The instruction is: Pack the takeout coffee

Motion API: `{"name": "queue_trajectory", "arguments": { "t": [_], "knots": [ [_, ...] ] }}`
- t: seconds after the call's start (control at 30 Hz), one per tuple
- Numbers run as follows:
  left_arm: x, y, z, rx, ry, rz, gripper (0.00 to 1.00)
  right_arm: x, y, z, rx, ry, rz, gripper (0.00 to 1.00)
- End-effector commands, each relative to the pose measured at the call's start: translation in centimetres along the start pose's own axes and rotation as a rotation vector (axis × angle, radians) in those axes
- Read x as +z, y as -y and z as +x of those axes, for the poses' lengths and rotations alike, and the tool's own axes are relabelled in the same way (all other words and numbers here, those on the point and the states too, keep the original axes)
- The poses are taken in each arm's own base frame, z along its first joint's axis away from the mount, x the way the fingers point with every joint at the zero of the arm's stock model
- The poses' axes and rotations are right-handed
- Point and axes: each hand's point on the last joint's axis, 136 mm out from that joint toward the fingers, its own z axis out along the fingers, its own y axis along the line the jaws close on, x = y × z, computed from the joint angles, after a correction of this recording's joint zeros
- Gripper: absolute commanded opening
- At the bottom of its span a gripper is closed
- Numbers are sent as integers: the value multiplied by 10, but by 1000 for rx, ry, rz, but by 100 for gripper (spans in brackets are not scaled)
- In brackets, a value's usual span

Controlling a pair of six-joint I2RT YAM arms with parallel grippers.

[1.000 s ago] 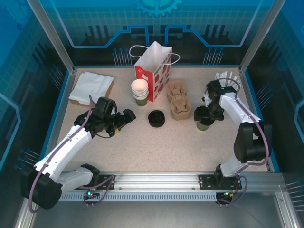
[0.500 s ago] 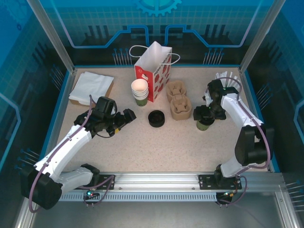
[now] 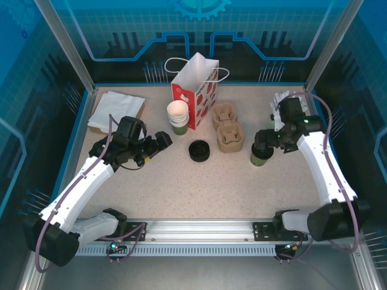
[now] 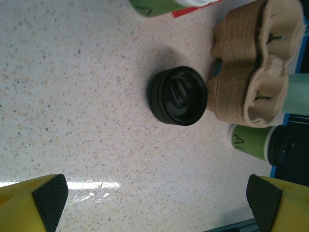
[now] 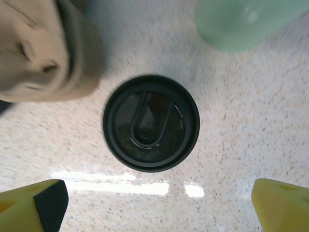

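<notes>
Takeout coffee [image 3: 259, 159] stands upright with its black lid on, on the table [image 3: 199, 187] just right of the brown pulp carriers [image 3: 228, 134] and well apart from the gift bag [image 3: 196, 90] at the back.

We judge the step in hand to be the retreat from the cup. The right gripper [image 3: 266, 139] hangs over it, and its wrist camera looks straight down on the lid [image 5: 150, 123]. The yellow fingers [image 5: 43, 205] are spread as wide as they go, and nothing is between them. The left gripper [image 3: 158, 145] is equally wide and empty, and faces the loose stack of black lids [image 4: 177, 95].

How high the right fingers hang above the lid we cannot tell, as the view is from straight above.

Next, we think, the right gripper must leave the cup standing and move toward the pulp carriers. It should keep clear of the pale green tumbler [image 5: 241, 21] nearby.
</notes>
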Motion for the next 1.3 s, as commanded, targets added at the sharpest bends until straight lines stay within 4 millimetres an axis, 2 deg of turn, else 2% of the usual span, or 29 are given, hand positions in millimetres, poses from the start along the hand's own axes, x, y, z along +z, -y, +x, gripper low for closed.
{"name": "queue_trajectory", "arguments": {
  "t": [0.0, 0.1, 0.2, 0.33, 0.5, 0.83, 0.97, 1.17, 1.27],
  "knots": [
    [-13, 5, -12, 31, 35, -13, 99, -44, -23, -16, -4, 151, -146, 93],
    [-17, 12, -20, 34, 50, -4, 99, -74, -54, -27, -14, 276, -332, 88],
    [-20, 19, -26, 40, 60, 7, 99, -94, -81, -32, -6, 349, -505, 83],
    [-21, 27, -36, 54, 66, 12, 99, -100, -104, -32, 18, 345, -642, 74],
    [-23, 35, -53, 74, 78, 1, 98, -88, -120, -23, -2, 294, -664, 71],
    [-17, 64, -90, 129, 99, 22, 95, -74, -124, -15, -32, 246, -614, 71],
    [-15, 85, -120, 166, 134, 21, 94, -69, -122, -16, -39, 233, -589, 72],
    [1, 110, -173, 243, 201, -52, 91, -61, -121, -13, -43, 213, -572, 73],
    [23, 116, -196, 272, 204, -96, 89, -57, -119, -10, -49, 203, -554, 73]
  ]
}}
